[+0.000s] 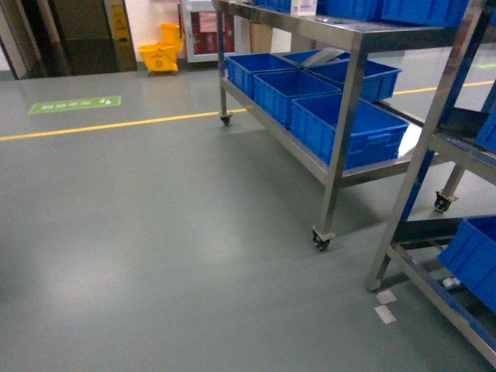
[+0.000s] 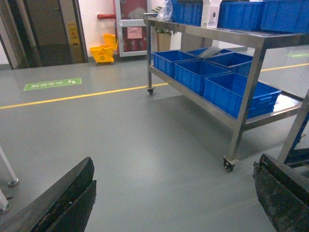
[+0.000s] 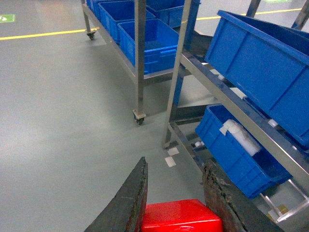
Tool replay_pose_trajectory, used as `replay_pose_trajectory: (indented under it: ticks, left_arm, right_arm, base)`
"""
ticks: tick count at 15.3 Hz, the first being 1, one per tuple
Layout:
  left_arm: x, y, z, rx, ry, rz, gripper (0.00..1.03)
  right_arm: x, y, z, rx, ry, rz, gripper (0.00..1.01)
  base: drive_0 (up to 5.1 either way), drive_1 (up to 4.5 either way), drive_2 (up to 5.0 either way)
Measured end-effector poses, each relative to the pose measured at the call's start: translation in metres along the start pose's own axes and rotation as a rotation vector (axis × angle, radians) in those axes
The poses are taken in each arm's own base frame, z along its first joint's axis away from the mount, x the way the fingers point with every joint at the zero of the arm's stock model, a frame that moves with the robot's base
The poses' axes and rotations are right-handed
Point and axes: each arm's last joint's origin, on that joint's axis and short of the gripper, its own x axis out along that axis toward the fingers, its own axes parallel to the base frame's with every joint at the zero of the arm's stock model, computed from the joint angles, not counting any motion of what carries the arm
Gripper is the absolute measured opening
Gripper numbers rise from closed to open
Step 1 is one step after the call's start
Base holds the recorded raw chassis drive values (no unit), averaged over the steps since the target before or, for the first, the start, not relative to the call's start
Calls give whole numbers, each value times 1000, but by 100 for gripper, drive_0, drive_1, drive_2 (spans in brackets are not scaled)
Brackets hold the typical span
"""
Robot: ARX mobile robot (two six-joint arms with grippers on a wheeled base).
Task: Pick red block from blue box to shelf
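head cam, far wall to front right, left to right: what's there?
Green floor sign → yellow mop bucket → wheeled steel rack holding dark blue crates → second steel rack's upright → white floor tape pieces beneath it.

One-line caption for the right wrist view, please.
Right gripper clamps the red block above grey floor, beside a steel shelf carrying blue crates.

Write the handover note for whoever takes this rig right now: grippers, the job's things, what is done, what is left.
Right gripper: shut on the small glossy red plastic block, held between its dark fingers.
Left gripper: open, empty, above bare grey floor.
Shiny stainless-steel wheeled shelf stands ahead to the right, holding dark blue ribbed crates.
The turquoise box is in no view.
Done: block picked up.
Left: drive to the shelf and set the block on a tier.
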Motion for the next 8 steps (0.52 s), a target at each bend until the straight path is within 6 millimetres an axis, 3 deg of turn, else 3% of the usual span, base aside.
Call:
replay_pose_trajectory:
  ticks: [8]
  left_arm:
    - [0,0,0,0,0,0,98]
  right_arm:
    - [0,0,0,0,-1,1,28]
  base:
    - [-175,-175,-175]
